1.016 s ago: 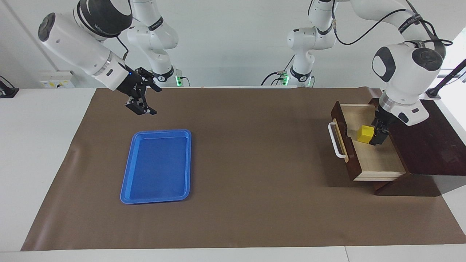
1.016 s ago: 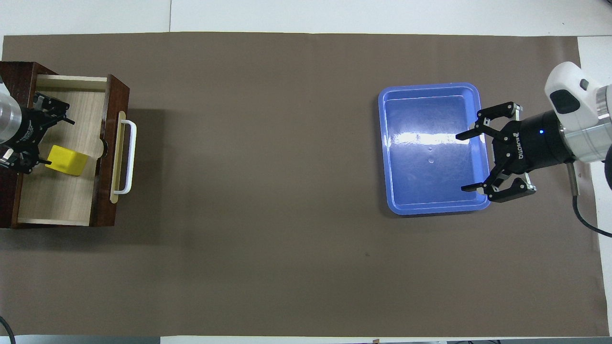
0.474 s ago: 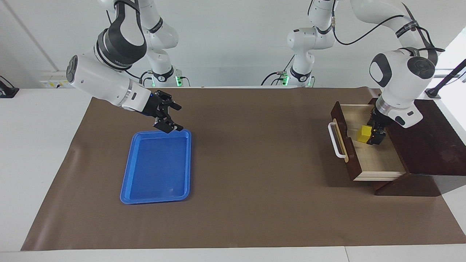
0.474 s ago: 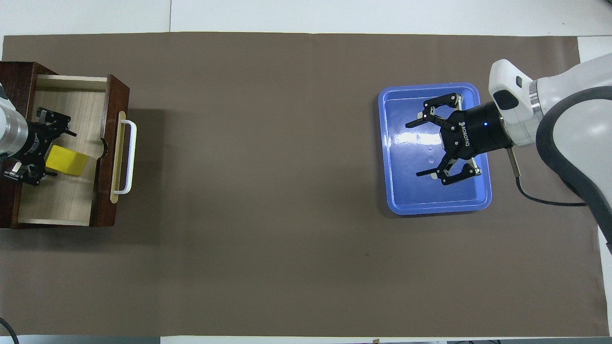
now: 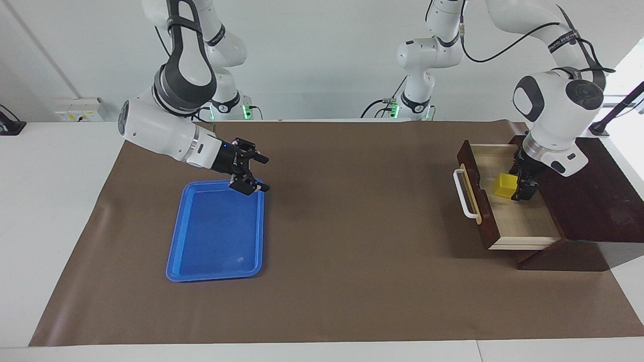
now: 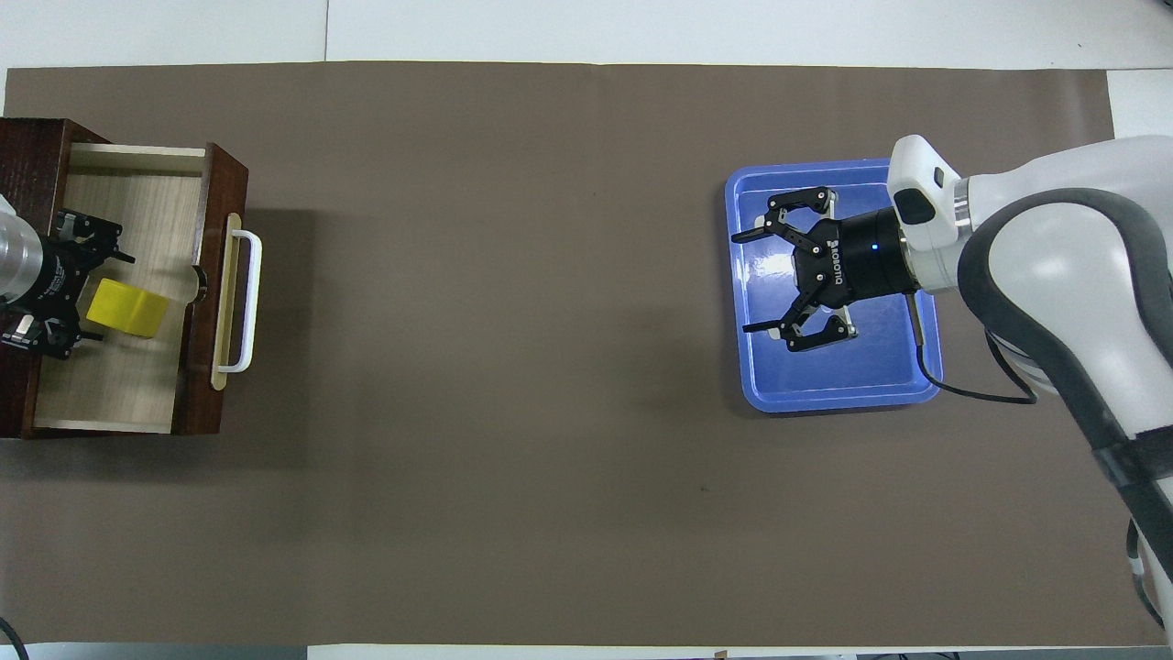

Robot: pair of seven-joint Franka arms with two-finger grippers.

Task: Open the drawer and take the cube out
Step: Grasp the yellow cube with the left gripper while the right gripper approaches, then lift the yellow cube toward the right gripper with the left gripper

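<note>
The left gripper (image 5: 518, 187) is down inside the open drawer (image 5: 523, 221), fingers spread about the cube (image 5: 504, 185), seemingly not yet pinching; grasping is in hand, next closing and lifting; the right gripper (image 5: 255, 174), spread, hovers well away from the drawer.

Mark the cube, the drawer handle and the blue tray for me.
cube (image 5: 503, 185), facing view, its yellow top face.
drawer handle (image 6: 251, 300), overhead view, middle of the white bar.
blue tray (image 5: 211, 241), facing view, bare floor.
</note>
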